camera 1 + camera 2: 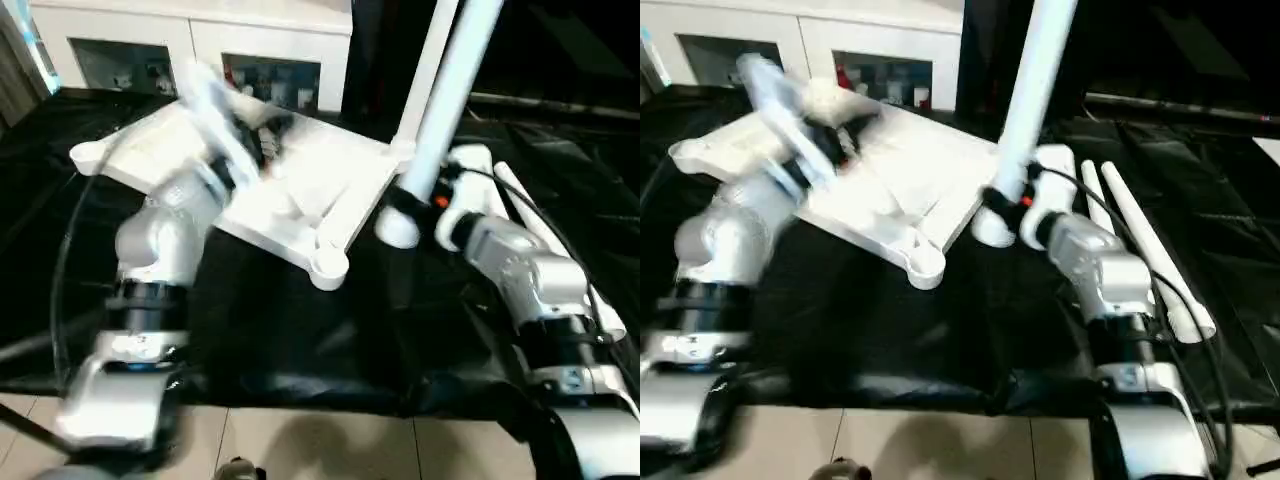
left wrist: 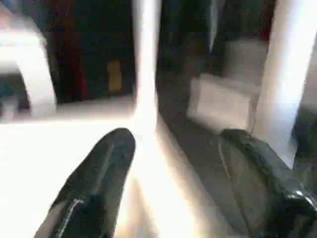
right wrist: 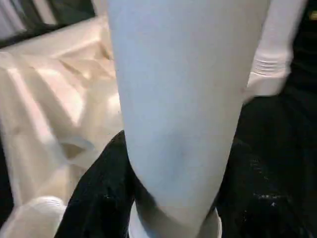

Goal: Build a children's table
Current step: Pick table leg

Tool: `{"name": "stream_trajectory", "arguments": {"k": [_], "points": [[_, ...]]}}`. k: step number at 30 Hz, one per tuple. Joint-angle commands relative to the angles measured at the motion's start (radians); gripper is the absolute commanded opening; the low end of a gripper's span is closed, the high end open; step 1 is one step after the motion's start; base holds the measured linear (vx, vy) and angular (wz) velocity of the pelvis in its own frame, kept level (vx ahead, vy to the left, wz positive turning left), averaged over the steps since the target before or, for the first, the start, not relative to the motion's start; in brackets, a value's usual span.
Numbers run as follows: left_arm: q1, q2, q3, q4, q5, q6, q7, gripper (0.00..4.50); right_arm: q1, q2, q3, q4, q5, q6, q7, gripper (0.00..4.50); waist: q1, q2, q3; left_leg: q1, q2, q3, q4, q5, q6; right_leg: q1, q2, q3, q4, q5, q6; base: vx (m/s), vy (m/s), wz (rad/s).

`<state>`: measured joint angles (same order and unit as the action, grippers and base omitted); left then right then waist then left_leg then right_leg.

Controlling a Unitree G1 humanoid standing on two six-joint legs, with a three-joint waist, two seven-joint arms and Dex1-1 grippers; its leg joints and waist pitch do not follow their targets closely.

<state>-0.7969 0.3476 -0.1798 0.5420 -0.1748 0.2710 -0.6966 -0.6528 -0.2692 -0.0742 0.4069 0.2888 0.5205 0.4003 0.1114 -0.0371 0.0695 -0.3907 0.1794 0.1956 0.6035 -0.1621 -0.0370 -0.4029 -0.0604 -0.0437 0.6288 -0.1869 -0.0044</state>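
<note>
White plastic rectangular tabletop (image 1: 290, 190) with round corner sockets, lying tilted, underside up, on black-draped work table (image 1: 300, 320). Head views: left gripper (image 1: 262, 140) over tabletop, blurred. Right gripper (image 1: 400, 205) pinching long white tapered tube leg (image 1: 450, 90), held near upright just beside tabletop's right edge. Two more white tube legs (image 1: 1140, 240) lying on black cloth beside right forearm. White cabinet (image 1: 200, 40) behind. Left wrist view: black fingers (image 2: 99, 173) spread apart, nothing between. Right wrist view: black fingers (image 3: 99, 198) clamped around leg's wide base.
</note>
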Motion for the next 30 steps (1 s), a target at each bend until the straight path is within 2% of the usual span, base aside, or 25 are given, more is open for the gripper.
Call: {"name": "stream_trajectory", "arguments": {"k": [1,2,3,4,5,7,9,10,12,16,17,19,24,27,28,30], "points": [[-0.017,0.019,-0.104,0.106,0.123,-0.077,-0.076,3.6,0.019,-0.016,-0.012,-0.027,-0.012,-0.012,-0.009,1.89,-0.005,0.009,-0.088,0.032,0.042,-0.025,-0.067,-0.126,-0.051,0.047,-0.076,0.046,-0.073,-0.136,-0.107,0.0,0.0,0.0],[-0.019,0.022,-0.108,0.116,0.128,-0.085,-0.081,3.67,0.02,-0.016,-0.012,-0.028,-0.012,-0.012,-0.01,1.89,-0.005,0.009,-0.089,0.032,0.044,-0.024,-0.065,-0.123,-0.056,0.049,-0.078,0.046,-0.067,-0.109,-0.124,0.0,0.0,0.0],[-0.039,0.037,-0.137,0.183,0.17,-0.131,-0.102,3.67,0.03,-0.017,-0.012,-0.041,-0.011,-0.01,-0.013,1.89,-0.006,0.013,-0.092,0.031,0.044,-0.025,-0.064,-0.112,-0.053,0.05,-0.078,0.044,-0.063,-0.058,-0.155,0.0,0.0,0.0],[-0.062,0.06,-0.178,0.25,0.23,-0.175,-0.122,3.75,0.043,-0.02,-0.011,-0.059,-0.011,-0.006,-0.016,1.89,-0.008,0.012,-0.091,0.03,0.042,-0.024,-0.063,-0.116,-0.046,0.053,-0.077,0.045,-0.062,-0.035,-0.167,0.0,0.0,0.0],[-0.062,0.06,-0.178,0.25,0.23,-0.175,-0.122,3.92,0.043,-0.02,-0.011,-0.059,-0.011,-0.006,-0.016,1.89,-0.009,0.011,-0.091,0.031,0.042,-0.024,-0.064,-0.121,-0.044,0.053,-0.077,0.045,-0.063,-0.034,-0.171,0.0,0.0,0.0],[-0.088,0.083,-0.228,0.327,0.306,-0.237,-0.14,4.01,0.064,-0.027,-0.006,-0.086,-0.013,0.008,-0.016,1.89,-0.013,0.013,-0.088,0.032,0.044,-0.024,-0.066,-0.144,-0.044,0.053,-0.079,0.044,-0.065,-0.046,-0.189,0.0,0.0,0.0],[-0.105,0.086,-0.25,0.37,0.329,-0.266,-0.135,4.15,0.079,-0.03,-0.005,-0.105,-0.015,0.02,-0.016,1.89,-0.018,0.012,-0.086,0.033,0.045,-0.025,-0.067,-0.17,-0.049,0.054,-0.081,0.045,-0.066,-0.079,-0.193,0.0,0.0,0.0],[-0.134,0.085,-0.281,0.435,0.365,-0.308,-0.109,4.15,0.104,-0.036,-0.007,-0.137,-0.015,0.04,-0.016,1.89,-0.02,0.013,-0.084,0.035,0.044,-0.023,-0.066,-0.184,-0.046,0.052,-0.079,0.046,-0.074,-0.104,-0.191,0.0,0.0,0.0],[-0.147,0.077,-0.283,0.47,0.371,-0.324,-0.097,4.18,0.122,-0.042,-0.008,-0.165,-0.013,0.056,-0.017,1.89,-0.021,0.014,-0.085,0.037,0.046,-0.024,-0.067,-0.198,-0.05,0.053,-0.082,0.046,-0.073,-0.122,-0.198,0.0,0.0,0.0],[-0.175,0.063,-0.272,0.544,0.38,-0.35,-0.111,4.2,0.145,-0.052,-0.008,-0.21,-0.008,0.085,-0.019,1.89,-0.024,0.013,-0.087,0.035,0.044,-0.024,-0.063,-0.185,-0.039,0.054,-0.083,0.046,-0.072,-0.094,-0.223,0.0,0.0,0.0],[-0.179,0.061,-0.267,0.554,0.38,-0.355,-0.115,4.2,0.147,-0.053,-0.008,-0.215,-0.007,0.088,-0.02,1.89,-0.023,0.021,-0.088,0.036,0.045,-0.025,-0.063,-0.187,-0.041,0.054,-0.084,0.046,-0.07,-0.094,-0.227,0.0,0.0,0.0],[-0.206,0.057,-0.26,0.598,0.394,-0.378,-0.14,4.2,0.16,-0.066,-0.007,-0.232,-0.009,0.098,-0.018,1.89,-0.023,0.016,-0.086,0.035,0.044,-0.024,-0.063,-0.185,-0.035,0.056,-0.081,0.046,-0.073,-0.084,-0.23,0.0,0.0,0.0],[-0.218,0.031,-0.267,0.651,0.407,-0.419,-0.139,4.2,0.166,-0.061,-0.01,-0.247,-0.011,0.109,-0.022,1.89,-0.023,0.015,-0.085,0.033,0.043,-0.023,-0.061,-0.184,-0.024,0.058,-0.084,0.046,-0.073,-0.086,-0.243,0.0,0.0,0.0],[-0.222,-0.002,-0.241,0.678,0.374,-0.411,-0.196,4.2,0.161,-0.062,-0.003,-0.242,-0.016,0.105,-0.015,1.89,-0.021,0.012,-0.087,0.034,0.045,-0.023,-0.06,-0.178,-0.017,0.058,-0.086,0.046,-0.074,-0.089,-0.25,0.0,0.0,0.0],[-0.225,-0.007,-0.239,0.688,0.374,-0.411,-0.218,3.92,0.16,-0.062,-0.001,-0.241,-0.018,0.104,-0.014,1.89,-0.02,0.012,-0.087,0.034,0.046,-0.023,-0.061,-0.178,-0.015,0.058,-0.087,0.045,-0.073,-0.09,-0.252,0.0,0.0,0.0],[-0.226,-0.007,-0.253,0.7,0.387,-0.403,-0.298,3.85,0.152,-0.067,0.006,-0.23,-0.02,0.097,-0.006,1.89,-0.019,0.012,-0.086,0.035,0.046,-0.024,-0.061,-0.18,-0.015,0.057,-0.088,0.045,-0.073,-0.092,-0.253,0.0,0.0,0.0]]}}
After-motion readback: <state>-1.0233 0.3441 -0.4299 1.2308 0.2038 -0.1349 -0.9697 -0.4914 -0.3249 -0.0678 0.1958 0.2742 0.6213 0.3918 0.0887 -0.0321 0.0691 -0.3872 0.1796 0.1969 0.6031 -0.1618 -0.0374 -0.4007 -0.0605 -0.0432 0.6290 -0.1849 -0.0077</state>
